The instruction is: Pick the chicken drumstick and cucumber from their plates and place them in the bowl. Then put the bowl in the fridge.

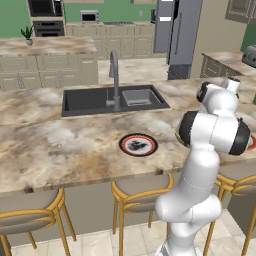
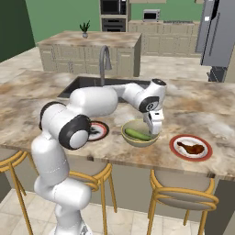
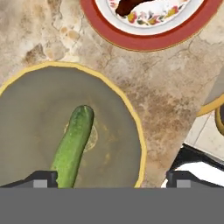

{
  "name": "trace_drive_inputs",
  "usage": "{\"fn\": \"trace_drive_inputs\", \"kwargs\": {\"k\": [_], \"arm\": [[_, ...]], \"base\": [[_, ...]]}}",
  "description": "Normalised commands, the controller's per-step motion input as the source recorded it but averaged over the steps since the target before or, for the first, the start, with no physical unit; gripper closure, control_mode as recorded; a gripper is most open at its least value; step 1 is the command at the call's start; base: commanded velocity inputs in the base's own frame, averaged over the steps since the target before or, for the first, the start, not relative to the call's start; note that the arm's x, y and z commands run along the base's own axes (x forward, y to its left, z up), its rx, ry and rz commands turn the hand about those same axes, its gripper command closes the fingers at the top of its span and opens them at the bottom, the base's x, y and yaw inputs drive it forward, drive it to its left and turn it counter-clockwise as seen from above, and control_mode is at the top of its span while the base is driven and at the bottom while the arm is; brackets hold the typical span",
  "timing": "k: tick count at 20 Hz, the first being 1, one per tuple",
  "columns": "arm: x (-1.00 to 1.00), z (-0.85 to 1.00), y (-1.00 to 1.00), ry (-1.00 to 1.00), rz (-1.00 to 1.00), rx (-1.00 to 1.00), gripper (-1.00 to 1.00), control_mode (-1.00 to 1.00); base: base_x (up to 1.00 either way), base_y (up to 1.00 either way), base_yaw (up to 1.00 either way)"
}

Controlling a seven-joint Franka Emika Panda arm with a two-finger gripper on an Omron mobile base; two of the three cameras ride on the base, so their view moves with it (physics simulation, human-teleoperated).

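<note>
my end effector (image 2: 153, 129) hanging open over bowl (image 2: 140, 139) | cucumber (image 3: 71, 146) lying inside | chicken drumstick (image 2: 192, 148) sitting on plate (image 2: 191, 156) near counter (image 2: 215, 119) front edge: looking light, firm, maybe greasy; I'm pinching nothing

arm (image 2: 92, 103): glossy white rounded shells | joints: black bands | hand: white, boxy, dark tips

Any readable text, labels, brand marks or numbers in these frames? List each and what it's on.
None readable.
Red-rimmed plate with dark patterned centre: dark shapes only, no letters.
Red-rimmed plate under the reddish-brown chicken drumstick: floral print, no text.
Cream-tan bowl holding the light-green cucumber: unmarked.
Grey steel fridge, wall ovens and microwave: too small to show any marking.
</note>
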Motion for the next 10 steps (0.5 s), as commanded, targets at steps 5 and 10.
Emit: {"fn": "trace_drive_inputs", "kwargs": {"k": [5,10], "arm": [[-0.61,0.27,-0.37,-0.22,0.41,-0.09,-1.00,-1.00],[-0.41,0.30,-0.47,0.00,0.25,-0.05,-1.00,-1.00]], "base": [[0.00,0.00,0.00],[0.00,0.00,0.00]]}}
